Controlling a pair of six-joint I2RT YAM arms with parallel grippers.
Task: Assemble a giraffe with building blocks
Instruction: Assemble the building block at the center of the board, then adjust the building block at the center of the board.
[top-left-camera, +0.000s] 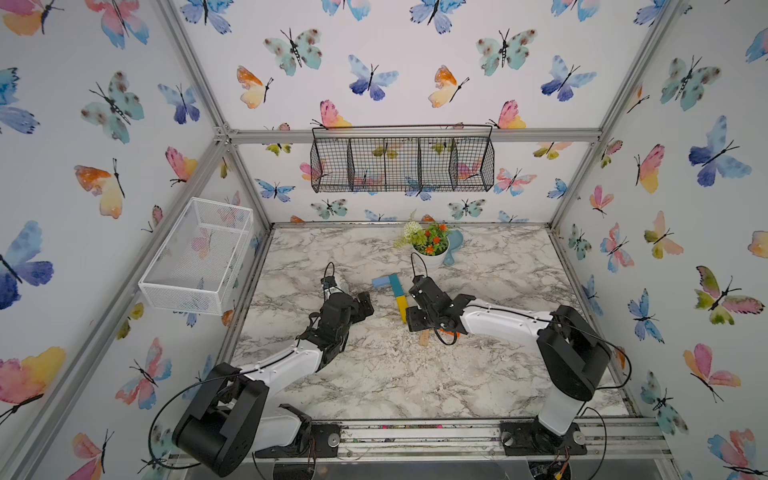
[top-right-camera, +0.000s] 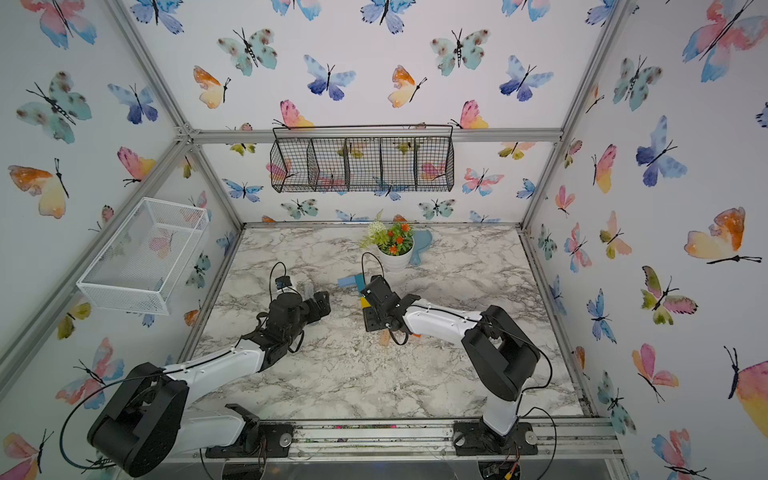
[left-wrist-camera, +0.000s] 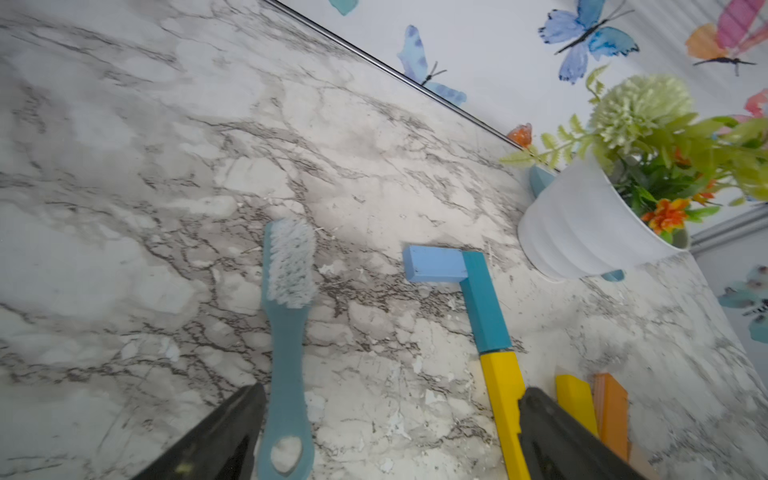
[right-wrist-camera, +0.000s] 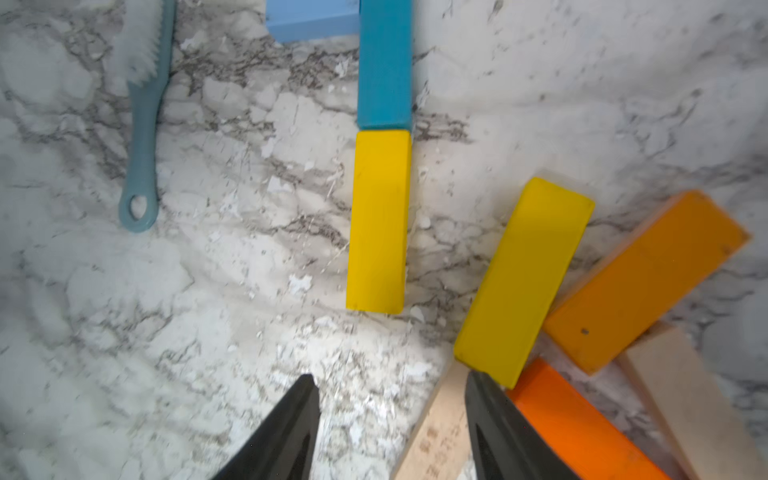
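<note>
Currently I log: white pot holding flowers, upper centre in both top views, with the giraffe, so far light-blue, teal and yellow bars joined, just below it and the spare building blocks heaped to its lower right. Left gripper gapes wide near the brush; right gripper stands parted, holding nothing.

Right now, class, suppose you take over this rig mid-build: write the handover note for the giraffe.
Left gripper: open, empty, near the brush.
Right gripper: open, empty, beside the loose pile.
Done: light-blue bar set as head against the teal bar; first yellow bar end to end with the teal, forming the neck.
Loose pile: second yellow bar, orange bars, plain-wood bars.
Left: probably extend the neck with the second yellow, then the orange body and wooden legs.
</note>
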